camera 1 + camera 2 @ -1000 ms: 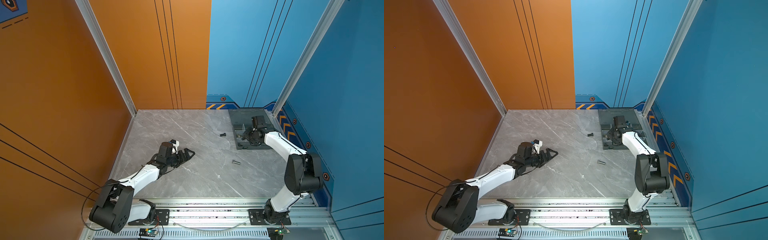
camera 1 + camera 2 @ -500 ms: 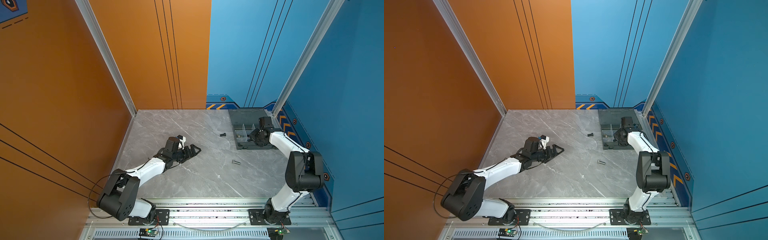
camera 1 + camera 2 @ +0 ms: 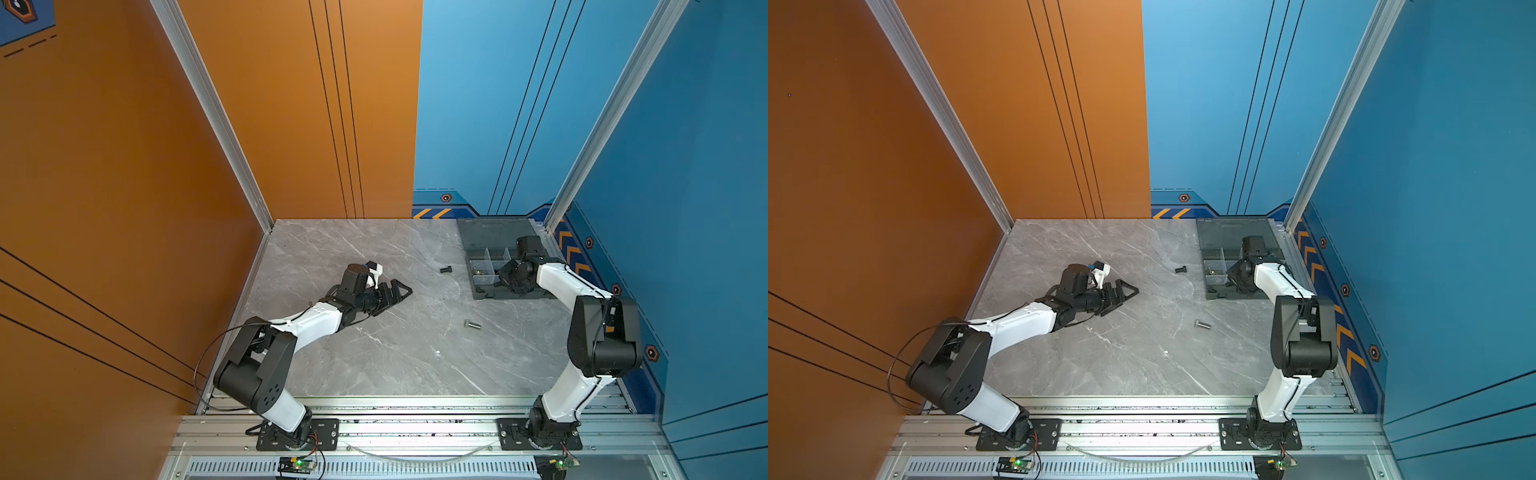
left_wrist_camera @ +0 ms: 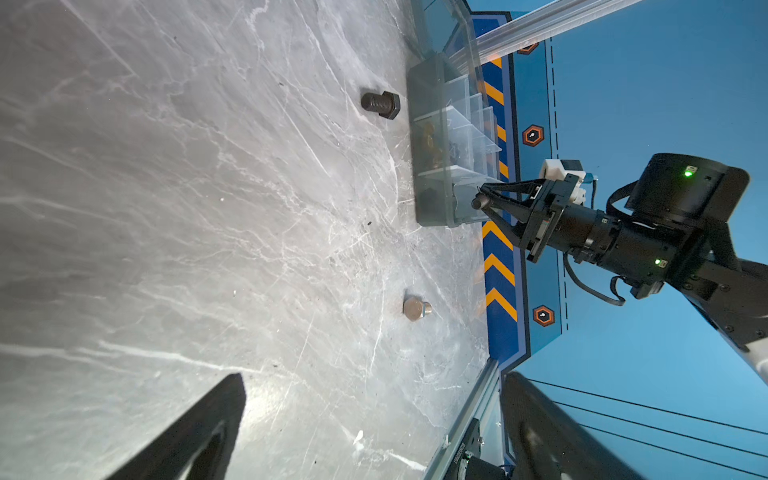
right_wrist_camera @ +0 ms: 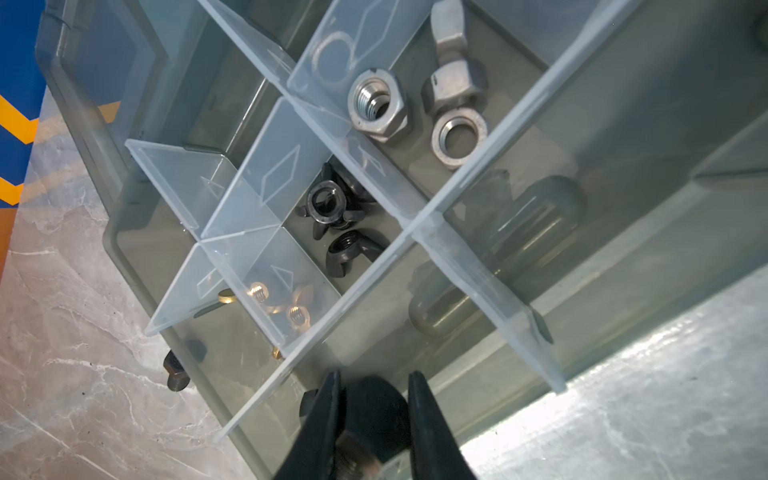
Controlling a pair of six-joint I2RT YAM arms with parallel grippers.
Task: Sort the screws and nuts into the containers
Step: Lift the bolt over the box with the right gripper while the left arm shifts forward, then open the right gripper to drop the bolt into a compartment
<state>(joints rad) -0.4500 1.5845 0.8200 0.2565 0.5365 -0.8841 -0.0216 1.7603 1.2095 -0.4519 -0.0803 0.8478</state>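
Right gripper angles down over the smoky grey translucent organizer box, pinching a blurred black hex-head bolt; left gripper lies low, spread.

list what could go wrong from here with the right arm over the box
1. The right gripper holds a black bolt close beside a clear divider of the organizer box. Released here, it might bounce into the neighbouring compartment or over the near wall.
2. The silver bolt and the loose black bolt lie on the table. A nudge from an arm might roll them away.
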